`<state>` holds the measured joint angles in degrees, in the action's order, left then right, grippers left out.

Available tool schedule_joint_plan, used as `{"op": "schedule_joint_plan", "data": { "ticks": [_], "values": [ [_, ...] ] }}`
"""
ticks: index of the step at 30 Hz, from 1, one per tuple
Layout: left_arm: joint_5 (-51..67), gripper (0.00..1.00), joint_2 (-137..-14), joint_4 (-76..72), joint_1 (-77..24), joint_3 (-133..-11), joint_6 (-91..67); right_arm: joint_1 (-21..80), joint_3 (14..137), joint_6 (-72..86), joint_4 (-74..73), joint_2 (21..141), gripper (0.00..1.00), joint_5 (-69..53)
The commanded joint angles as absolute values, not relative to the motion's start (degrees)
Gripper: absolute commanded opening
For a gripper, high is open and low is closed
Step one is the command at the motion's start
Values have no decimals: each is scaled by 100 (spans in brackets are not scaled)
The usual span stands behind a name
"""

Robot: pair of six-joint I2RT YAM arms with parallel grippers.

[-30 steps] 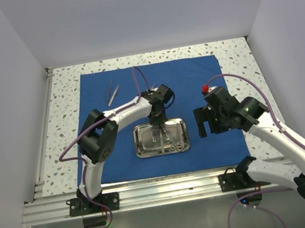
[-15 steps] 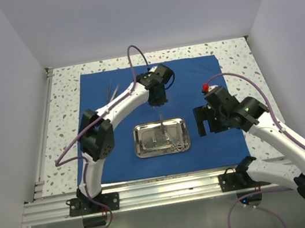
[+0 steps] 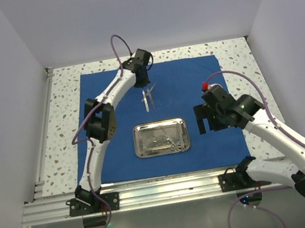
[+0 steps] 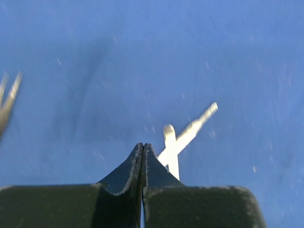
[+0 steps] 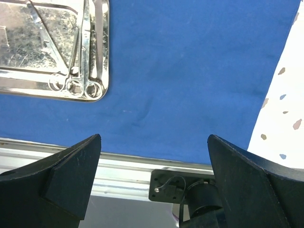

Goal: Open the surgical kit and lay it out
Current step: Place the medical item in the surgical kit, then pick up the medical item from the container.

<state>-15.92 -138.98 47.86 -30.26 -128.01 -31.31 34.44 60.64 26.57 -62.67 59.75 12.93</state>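
Observation:
The royal-blue cloth (image 3: 193,78) lies spread flat on the table. The steel tray (image 3: 139,141) sits on its near middle with several silver instruments (image 3: 167,139) in it. My left gripper (image 3: 143,84) is over the far part of the cloth, shut on silver tweezers (image 3: 148,98) that hang from it. In the left wrist view the fingers (image 4: 128,166) are pressed together and two other instruments lie crossed beyond them on the cloth (image 4: 142,47). My right gripper (image 3: 201,120) is open and empty, right of the tray, above the cloth (image 5: 190,71).
Another silver instrument (image 4: 4,102) lies on the cloth at the left edge of the left wrist view. The right wrist view shows the tray's corner (image 5: 105,47) with ring-handled instruments (image 5: 85,52), the aluminium rail (image 5: 118,164) at the table's near edge, and speckled tabletop (image 5: 285,95).
My left gripper has lifted the tweezers out of the tray and carried them toward the far side of the cloth. The right arm has stayed put.

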Motion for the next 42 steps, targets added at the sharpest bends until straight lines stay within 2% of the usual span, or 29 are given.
{"op": "schedule_joint_plan", "data": {
  "ticks": [1,6,7,8,9,10,11,15,18,24,25,27,28,31,35,42],
  "values": [
    [-1433,0,-14018,3940,-2830,-13139,-2760,3419,6328,2707,-6302,6108,98,1547],
    [-1099,0,-14273,3377,-2672,-13219,-2742,3419,6425,2725,-6250,6336,98,1503],
    [-1029,12,-14291,3305,-2672,-13219,-2716,3410,6434,2699,-6223,6372,98,1442],
    [-933,28,-14291,3270,-2672,-13219,-2698,3419,6468,2681,-6162,6442,98,1337],
    [-871,50,-14282,3243,-2672,-13210,-2724,3419,6469,2637,-5944,6460,98,944],
    [-818,89,-14256,3252,-2672,-13175,-2733,3419,6451,2576,-5794,6477,98,784],
    [-748,99,-14160,3252,-2672,-13114,-2794,3419,6408,2549,-5635,6538,99,573],
    [-782,100,-13607,3322,-2672,-12596,-2900,3428,6293,2496,-4967,6994,92,-298],
    [-896,100,-12922,3409,-2672,-11911,-2944,3498,6310,2627,-4651,7494,91,-615],
    [-844,96,-11647,3841,-2681,-10637,-2953,3577,6170,3023,-4062,8226,78,-756],
    [-826,95,-11445,3815,-2689,-10139,-2962,3577,6161,3058,-4000,8418,72,-765],
    [-835,95,-10830,3684,-2716,-9618,-2988,3630,6161,3094,-3816,8603,67,-782],
    [-844,94,-10637,3648,-2725,-9154,-3006,3639,6170,3111,-3754,8761,63,-782],
    [-861,94,-10021,3665,-2725,-8519,-3059,3665,6284,3164,-3630,9026,58,-695],
    [-923,93,-9450,3849,-2733,-8157,-3085,3674,6573,3173,-3717,9377,54,-265],
    [-940,92,-8965,4007,-2733,-7919,-3068,3674,6803,3269,-3981,9939,41,413]
  ]
}}
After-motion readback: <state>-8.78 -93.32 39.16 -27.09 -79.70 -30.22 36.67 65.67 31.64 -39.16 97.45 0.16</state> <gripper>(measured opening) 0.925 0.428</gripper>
